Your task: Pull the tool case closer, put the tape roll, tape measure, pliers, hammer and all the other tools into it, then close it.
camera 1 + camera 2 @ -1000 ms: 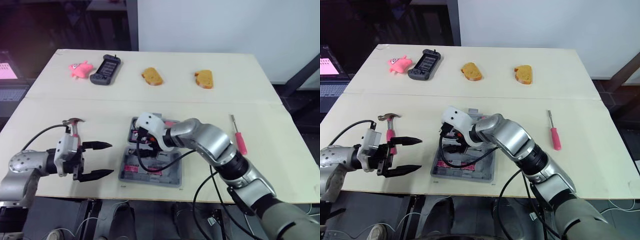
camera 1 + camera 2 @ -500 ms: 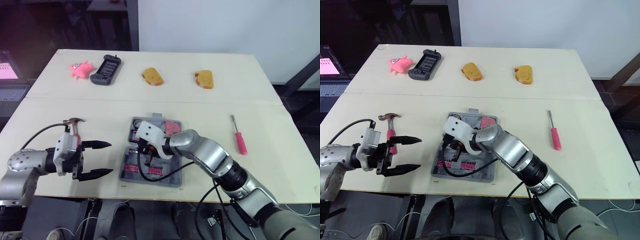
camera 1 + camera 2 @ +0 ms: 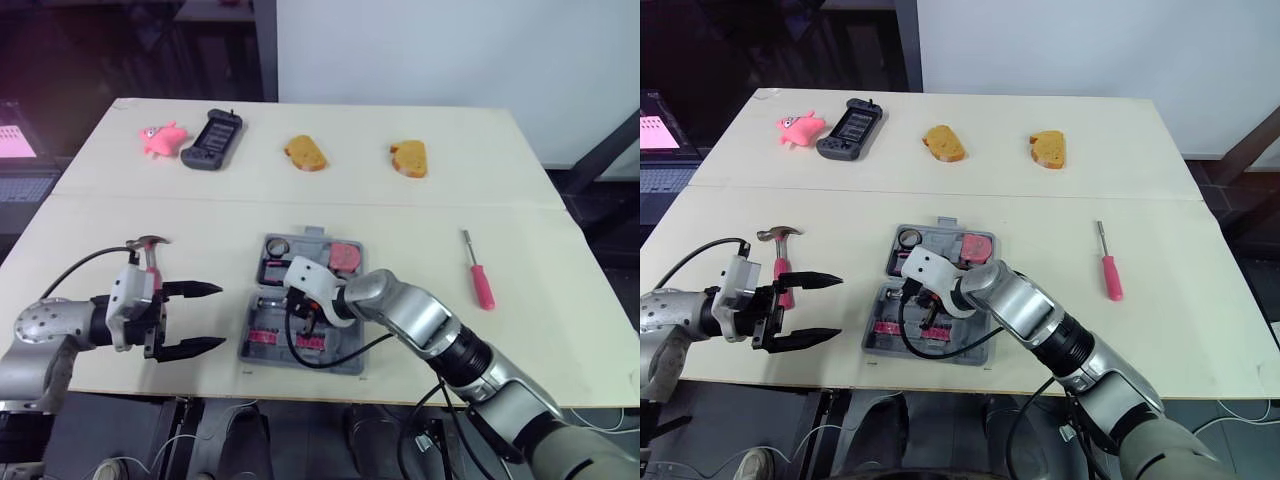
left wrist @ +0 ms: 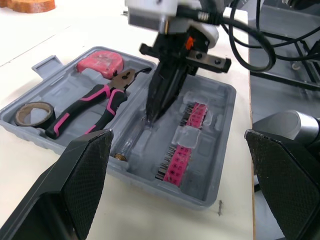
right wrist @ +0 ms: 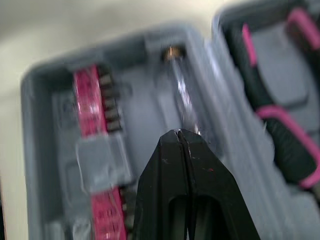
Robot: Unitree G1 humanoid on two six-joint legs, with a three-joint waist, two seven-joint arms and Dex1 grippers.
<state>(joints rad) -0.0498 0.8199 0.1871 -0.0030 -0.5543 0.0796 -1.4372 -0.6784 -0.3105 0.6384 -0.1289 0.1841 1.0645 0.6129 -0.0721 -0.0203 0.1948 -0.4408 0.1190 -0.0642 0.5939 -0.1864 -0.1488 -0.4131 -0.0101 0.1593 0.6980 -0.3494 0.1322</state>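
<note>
Tool case (image 4: 167,189) lies open near the table's front edge. Your right gripper (image 5: 179,134), fingers pressed together, noses into its front half, probably seating the clear driver (image 4: 132,142). Your left gripper (image 3: 222,317) gapes beside the hammer (image 3: 150,250), ready.

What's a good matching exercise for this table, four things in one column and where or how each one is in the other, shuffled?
1. hammer
2. pliers
3. screwdriver
4. right gripper

A. in the tool case's far half
B. shut, tips down in the case's near half
C. on the table, right of the case
D. on the table, by the open left gripper

Pairs: 1-D, 2-A, 3-C, 4-B
</note>
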